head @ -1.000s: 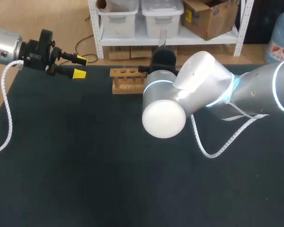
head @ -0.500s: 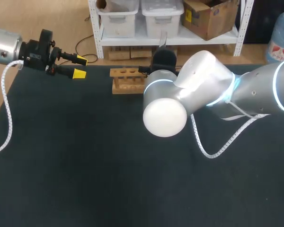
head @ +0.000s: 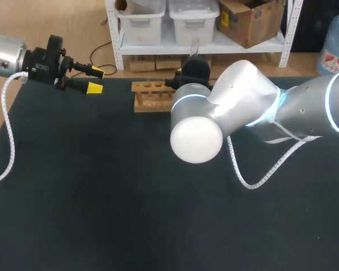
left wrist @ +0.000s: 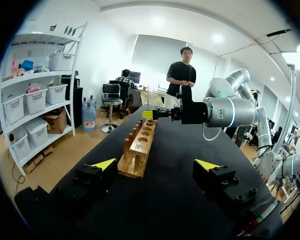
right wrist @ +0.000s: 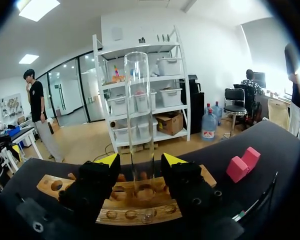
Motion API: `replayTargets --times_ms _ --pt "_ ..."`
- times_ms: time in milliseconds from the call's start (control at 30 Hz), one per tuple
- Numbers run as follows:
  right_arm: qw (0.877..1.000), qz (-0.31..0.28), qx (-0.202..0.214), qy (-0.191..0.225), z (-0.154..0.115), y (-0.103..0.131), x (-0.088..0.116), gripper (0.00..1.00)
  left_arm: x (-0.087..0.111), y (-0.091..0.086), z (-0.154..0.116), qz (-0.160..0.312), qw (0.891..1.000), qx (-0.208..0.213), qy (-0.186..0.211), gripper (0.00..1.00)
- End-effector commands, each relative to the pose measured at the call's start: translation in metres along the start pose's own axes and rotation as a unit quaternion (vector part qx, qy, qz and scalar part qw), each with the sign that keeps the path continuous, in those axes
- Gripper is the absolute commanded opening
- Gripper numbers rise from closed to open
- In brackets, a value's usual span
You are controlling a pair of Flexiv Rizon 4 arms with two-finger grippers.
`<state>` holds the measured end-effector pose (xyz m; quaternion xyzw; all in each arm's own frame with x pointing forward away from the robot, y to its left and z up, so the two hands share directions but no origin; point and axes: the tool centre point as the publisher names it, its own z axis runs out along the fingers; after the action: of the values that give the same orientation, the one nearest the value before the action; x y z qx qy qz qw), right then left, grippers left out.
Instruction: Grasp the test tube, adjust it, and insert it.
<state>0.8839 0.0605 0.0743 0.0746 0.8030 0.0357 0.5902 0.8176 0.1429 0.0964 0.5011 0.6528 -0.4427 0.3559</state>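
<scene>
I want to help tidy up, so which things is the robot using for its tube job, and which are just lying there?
For the job:
- test tube, upright in the rack, between the open fingers of the right end effector
- wooden rack, under the tube

Just lying about:
- pink block
- left end effector, open and holding nothing

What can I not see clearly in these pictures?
Right wrist view: the lower end of the test tube, between the fingers of the right gripper; how deep it sits in the rack is unclear.
Head view: that gripper's fingertips, behind the right arm.
Left wrist view: the tube, too thin to follow.
</scene>
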Motion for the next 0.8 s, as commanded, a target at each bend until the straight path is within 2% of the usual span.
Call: replayTargets --times_ms 33,100,467,667,800 --pt "1.000 0.000 0.001 -0.001 -0.002 -0.001 -0.002 0.77 0.001 0.000 0.000 0.001 1.000 0.000 -0.001 1.00" --pt "1.000 -0.001 0.001 -0.002 -0.003 -0.001 -0.003 1.00 0.001 0.000 0.000 0.001 1.000 0.000 -0.001 1.00" --pt "0.999 -0.002 -0.035 0.002 -0.024 0.004 -0.017 1.00 0.001 0.000 0.000 0.001 1.000 0.000 -0.001 1.00" --pt "0.998 -0.010 -0.053 0.011 -0.044 -0.002 -0.022 1.00 0.001 0.000 0.000 0.001 1.000 0.000 -0.001 1.00" --pt "0.996 -0.021 -0.080 0.016 -0.060 -0.005 -0.026 1.00 0.001 0.000 0.000 0.001 1.000 0.000 -0.001 1.00"
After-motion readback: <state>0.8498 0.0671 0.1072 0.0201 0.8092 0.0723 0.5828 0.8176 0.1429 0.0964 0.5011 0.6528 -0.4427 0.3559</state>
